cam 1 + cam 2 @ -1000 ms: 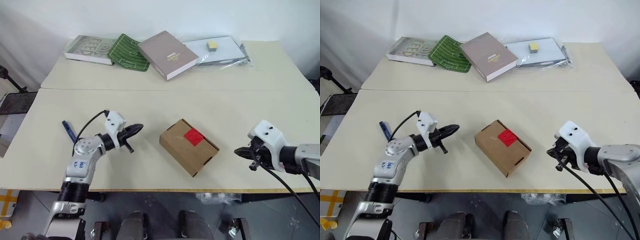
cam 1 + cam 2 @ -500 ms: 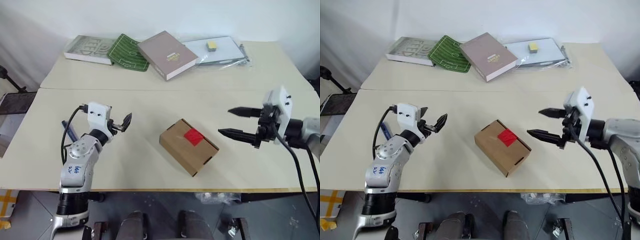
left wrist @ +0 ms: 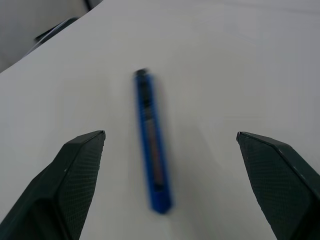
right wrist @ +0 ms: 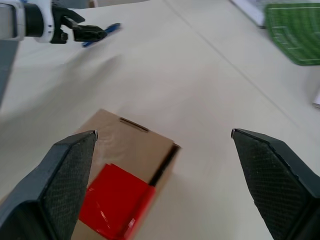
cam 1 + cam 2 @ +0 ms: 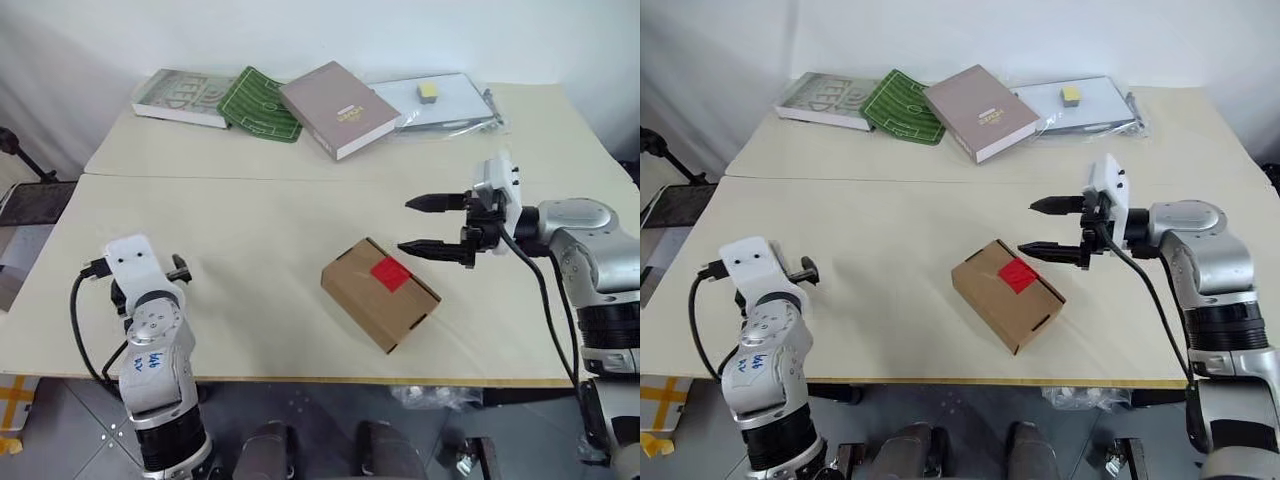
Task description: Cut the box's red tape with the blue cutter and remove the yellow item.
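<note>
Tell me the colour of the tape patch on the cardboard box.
Bright red. The red tape on the brown box shows best in the left eye view.

Head pair looks forward and down over the table (image 5: 300, 200), far edge in upper frame; both share the box (image 5: 380, 293) at centre. Left wrist view sits close above the tabletop, cutter (image 3: 152, 142) mid-frame. Right wrist view looks close over the box toward the left gripper (image 4: 87, 34), upper left.

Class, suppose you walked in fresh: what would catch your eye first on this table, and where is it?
The red tape on the brown box near the table's front middle stands out most. The right hand hovers open beside it. At the left edge, the open left hand points at the blue cutter lying flat.
</note>
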`<state>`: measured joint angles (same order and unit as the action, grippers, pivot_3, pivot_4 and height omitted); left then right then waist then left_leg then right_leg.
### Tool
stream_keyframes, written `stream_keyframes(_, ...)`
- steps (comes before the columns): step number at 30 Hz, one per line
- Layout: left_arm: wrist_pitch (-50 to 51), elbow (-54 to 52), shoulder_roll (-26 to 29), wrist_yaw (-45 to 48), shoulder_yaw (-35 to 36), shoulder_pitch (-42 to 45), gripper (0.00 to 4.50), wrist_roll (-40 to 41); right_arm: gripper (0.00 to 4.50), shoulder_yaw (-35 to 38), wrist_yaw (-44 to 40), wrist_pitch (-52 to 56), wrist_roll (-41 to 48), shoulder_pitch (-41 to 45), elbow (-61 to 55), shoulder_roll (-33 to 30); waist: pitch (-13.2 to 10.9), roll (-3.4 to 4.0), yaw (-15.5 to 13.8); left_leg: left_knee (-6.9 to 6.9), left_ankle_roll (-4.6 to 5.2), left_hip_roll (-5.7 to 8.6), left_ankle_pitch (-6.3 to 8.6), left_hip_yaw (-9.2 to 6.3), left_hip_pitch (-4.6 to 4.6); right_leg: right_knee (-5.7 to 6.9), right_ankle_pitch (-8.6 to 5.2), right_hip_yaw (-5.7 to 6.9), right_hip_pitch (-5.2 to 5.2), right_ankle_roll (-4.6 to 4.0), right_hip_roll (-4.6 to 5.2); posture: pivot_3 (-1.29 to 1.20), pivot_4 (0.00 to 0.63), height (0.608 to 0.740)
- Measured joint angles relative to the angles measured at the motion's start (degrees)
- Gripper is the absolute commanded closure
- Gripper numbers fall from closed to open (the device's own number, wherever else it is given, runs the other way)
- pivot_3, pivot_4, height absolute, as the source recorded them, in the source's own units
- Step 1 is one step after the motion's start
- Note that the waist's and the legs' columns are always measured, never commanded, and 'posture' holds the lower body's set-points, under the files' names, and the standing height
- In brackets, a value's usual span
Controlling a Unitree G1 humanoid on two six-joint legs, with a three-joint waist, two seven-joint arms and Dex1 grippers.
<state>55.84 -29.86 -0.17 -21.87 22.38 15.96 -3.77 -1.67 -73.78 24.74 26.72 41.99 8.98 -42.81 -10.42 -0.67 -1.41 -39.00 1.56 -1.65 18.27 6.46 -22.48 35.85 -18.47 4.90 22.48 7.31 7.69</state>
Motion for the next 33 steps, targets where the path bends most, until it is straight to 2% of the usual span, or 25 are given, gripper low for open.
stream_keyframes(12,2.36,8.03,0.31,1.69,5.68,5.57,0.03,2.70,0.01,-0.55,-1.46,-1.17,-1.53,1.61,2.08,1.72,0.00,-0.01,-0.01,-0.03,-0.08,-0.01,0.03,0.01,0.05,0.07,0.00,0.00,-0.01,-0.01,0.00,0.00,0.150,0.740)
stream_keyframes(16,2.88,8.90,0.13,1.52,7.65,6.83,0.87,3.93,0.00,-0.55,-1.44,-1.17,-1.93,1.61,2.09,1.92,0.00,-0.01,0.07,-0.03,-0.09,-0.02,0.03,0.02,0.06,0.07,0.01,-0.02,0.00,-0.01,0.00,0.00,0.150,0.740)
stream_keyframes(17,2.95,9.16,0.21,1.60,7.82,7.06,1.22,4.20,0.00,-0.55,-1.43,-1.17,-2.10,1.61,2.09,2.02,0.00,-0.01,0.08,-0.03,-0.09,-0.02,0.03,0.02,0.07,0.08,0.01,-0.02,0.00,-0.01,-0.01,0.00,0.150,0.740)
stream_keyframes(21,3.32,10.02,1.56,2.09,8.12,7.26,1.22,4.59,0.00,-0.55,-1.43,-1.18,-2.63,1.61,2.09,2.04,0.01,0.01,0.25,-0.02,-0.13,-0.06,0.03,0.07,0.12,0.11,0.01,-0.08,0.00,-0.02,-0.06,0.00,0.150,0.740)
stream_keyframes(24,3.78,10.11,1.79,2.08,8.14,7.50,1.77,4.79,0.00,-0.55,-1.43,-1.22,-2.79,1.61,2.09,2.09,0.01,0.01,0.31,-0.02,-0.14,-0.07,0.03,0.10,0.14,0.12,0.01,-0.12,0.00,-0.02,-0.06,0.00,0.150,0.740)
stream_keyframes(27,4.20,10.14,1.88,2.10,8.39,7.73,1.77,5.15,0.00,-0.55,-1.43,-1.30,-2.89,1.61,2.09,2.21,0.01,0.01,0.45,0.00,-0.16,-0.07,0.04,0.14,0.14,0.12,0.01,-0.15,0.02,-0.02,-0.06,0.00,0.150,0.740)
stream_keyframes(32,4.68,10.01,2.11,2.04,8.49,7.70,2.92,5.22,0.00,-0.55,-1.41,-1.97,-3.25,1.61,2.09,2.47,0.01,0.02,0.98,0.03,-0.17,-0.09,0.05,0.21,0.18,0.12,0.01,-0.23,0.03,-0.02,-0.08,0.00,0.150,0.740)
stream_keyframes(33,4.76,9.88,2.10,2.02,8.49,7.63,2.92,5.23,0.00,-0.55,-1.41,-2.11,-3.25,1.61,2.09,2.50,0.01,0.02,1.25,0.04,-0.17,-0.09,0.05,0.21,0.19,0.12,0.01,-0.24,0.03,-0.02,-0.09,0.00,0.150,0.740)
